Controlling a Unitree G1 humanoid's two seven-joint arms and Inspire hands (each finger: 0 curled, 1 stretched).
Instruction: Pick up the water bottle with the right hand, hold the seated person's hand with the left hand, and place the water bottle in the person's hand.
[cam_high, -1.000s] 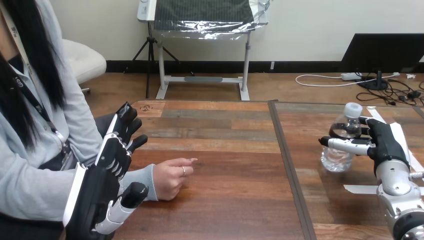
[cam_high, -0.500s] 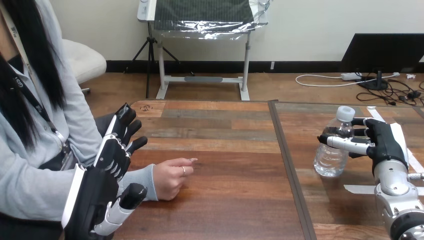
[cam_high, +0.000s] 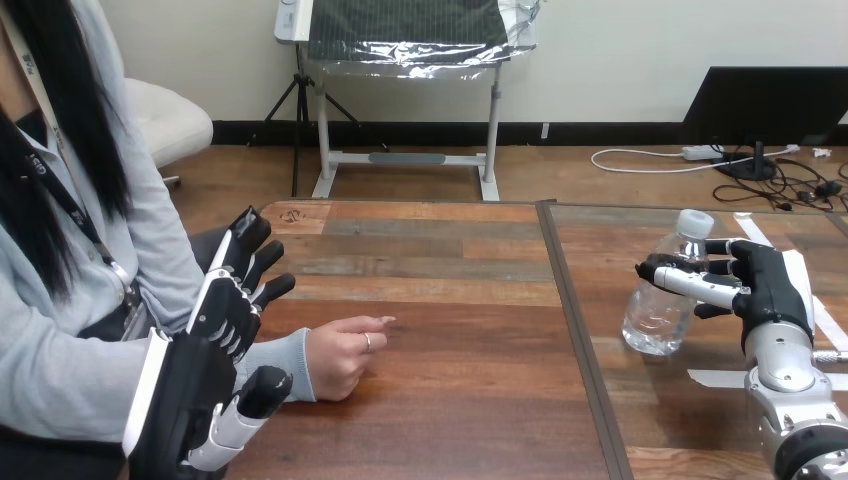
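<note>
A clear water bottle (cam_high: 662, 295) with a white cap leans with its top to the right, at the right part of the table. My right hand (cam_high: 765, 285) is shut on it from the right, thumb across its front and fingers round its back. My left hand (cam_high: 228, 312) hangs open at the near left, fingers straight and pointing up and away, just above the person's grey sleeve. The person's hand (cam_high: 343, 355) rests loosely curled on the wood to the right of my left hand, apart from it.
A dark seam (cam_high: 578, 330) splits the table (cam_high: 450, 300) into two boards, running front to back between the person's hand and the bottle. White tape strips (cam_high: 716, 378) lie on the right board near my right arm.
My right hand has carried the bottle a little to the left and tipped it further. My left hand and the person's hand have stayed put.
</note>
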